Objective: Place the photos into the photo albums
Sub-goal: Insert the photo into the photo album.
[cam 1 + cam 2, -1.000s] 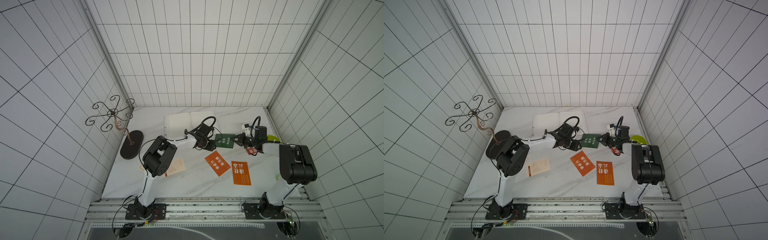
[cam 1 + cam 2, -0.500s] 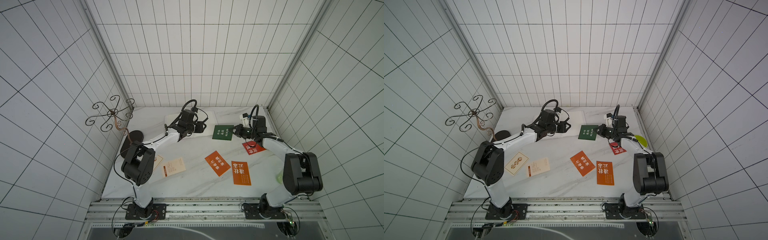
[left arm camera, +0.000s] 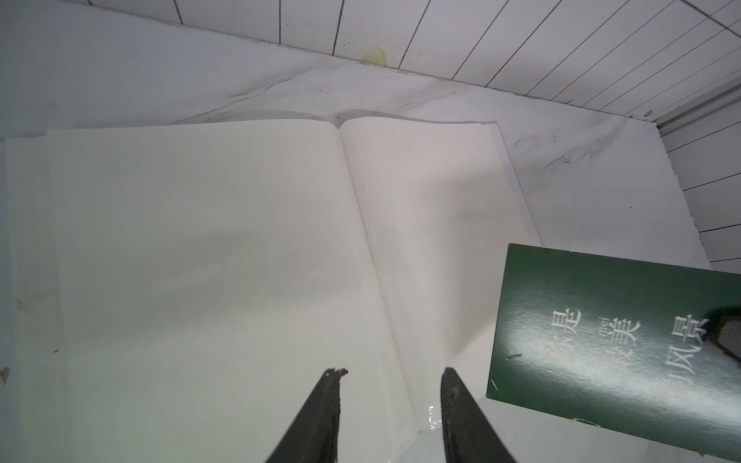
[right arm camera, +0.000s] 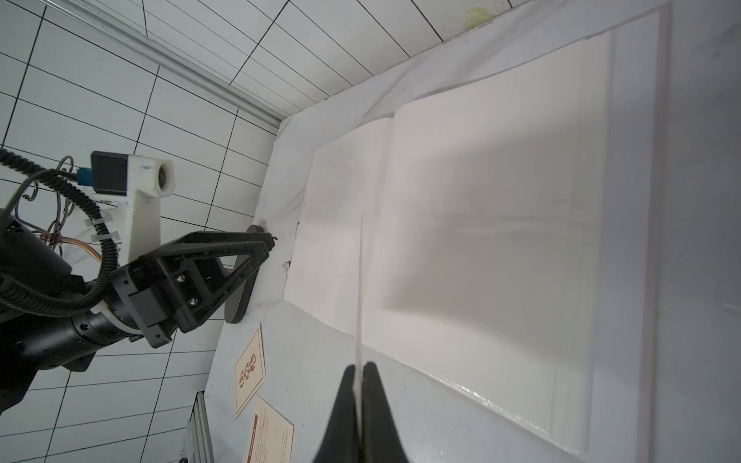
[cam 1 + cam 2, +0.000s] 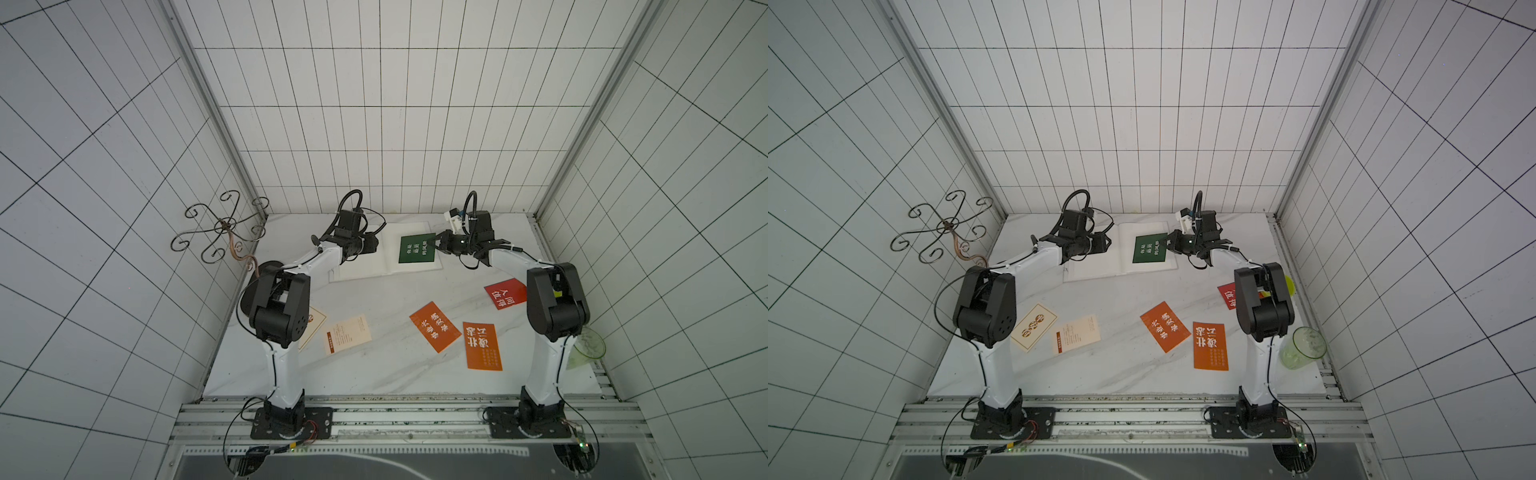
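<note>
**Green card pinched by one edge above the open album**

The right gripper point(image 4: 361, 375) is clamped tight on one edge of the dark green glossy card point(image 5: 417, 249), which is printed with pale Chinese characters. From that wrist the card shows as a thin line running straight out past the fingertips. It looks stiff enough to stay flat when held from one side. I judge it light and slick-faced, given the sheen on it in the left wrist view, so a narrow pinch could let it swivel or slip. The edge is the workable hold; laid flat, it offers nothing to get under.

Just beneath the card lies the open white photo album point(image 5: 365, 268), its blank matte cream pages bowing gently into the spine. The card hangs over the page on the right gripper's side; whether it touches I cannot tell. Across the spine the left gripper point(image 3: 391, 373) hovers, jaws apart and empty.

Farther back toward the arm bases, the red card point(image 5: 505, 293), two orange cards point(image 5: 435, 327) and two cream cards point(image 5: 347, 333) lie flat on the white marble-veined tabletop point(image 5: 382, 374).
</note>
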`<state>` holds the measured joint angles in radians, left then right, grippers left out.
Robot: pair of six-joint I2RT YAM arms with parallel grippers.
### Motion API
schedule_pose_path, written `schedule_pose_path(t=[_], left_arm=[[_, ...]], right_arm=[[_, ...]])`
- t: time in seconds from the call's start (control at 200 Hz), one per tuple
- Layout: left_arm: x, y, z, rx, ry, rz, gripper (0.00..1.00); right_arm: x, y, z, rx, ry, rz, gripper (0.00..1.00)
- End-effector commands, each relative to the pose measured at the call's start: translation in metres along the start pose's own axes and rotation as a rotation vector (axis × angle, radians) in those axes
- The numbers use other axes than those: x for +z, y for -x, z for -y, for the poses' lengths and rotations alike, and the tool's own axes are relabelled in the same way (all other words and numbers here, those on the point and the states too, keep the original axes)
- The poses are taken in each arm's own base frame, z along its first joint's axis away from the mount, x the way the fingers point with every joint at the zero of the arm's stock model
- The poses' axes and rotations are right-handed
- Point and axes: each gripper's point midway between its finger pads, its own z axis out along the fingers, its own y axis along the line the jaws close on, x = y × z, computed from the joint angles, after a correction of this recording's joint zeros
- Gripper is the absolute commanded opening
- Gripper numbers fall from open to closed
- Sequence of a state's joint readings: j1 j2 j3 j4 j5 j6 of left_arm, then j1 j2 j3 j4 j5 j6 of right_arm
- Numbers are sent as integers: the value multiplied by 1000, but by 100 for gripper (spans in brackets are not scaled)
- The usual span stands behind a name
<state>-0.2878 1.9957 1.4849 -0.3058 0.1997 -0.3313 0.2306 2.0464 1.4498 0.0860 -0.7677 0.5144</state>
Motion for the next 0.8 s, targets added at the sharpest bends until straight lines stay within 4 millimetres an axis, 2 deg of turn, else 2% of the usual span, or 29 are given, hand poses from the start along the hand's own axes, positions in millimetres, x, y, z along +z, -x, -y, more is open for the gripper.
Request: schedule_pose_path(t=[0.0,0.285,0.515,0.635,0.795], left_arm=[[6,-5,-7,25,7,-29,42],[17,-30,-29,18,93,-115,42],[21,-41,-53,12,184,-156,42],[23,-46,-65,-14,214,-174,42],[23,-48,-69,-28,221,-178,42]], right_arm=[[12,35,-31,-73,85,38,0],[45,27,-9,-32,81,-15,0],[58,15,15,4,-2,-57,0],[63,8,19,19,-17,-76,0],[71,0,21,35,-26,-99,0]])
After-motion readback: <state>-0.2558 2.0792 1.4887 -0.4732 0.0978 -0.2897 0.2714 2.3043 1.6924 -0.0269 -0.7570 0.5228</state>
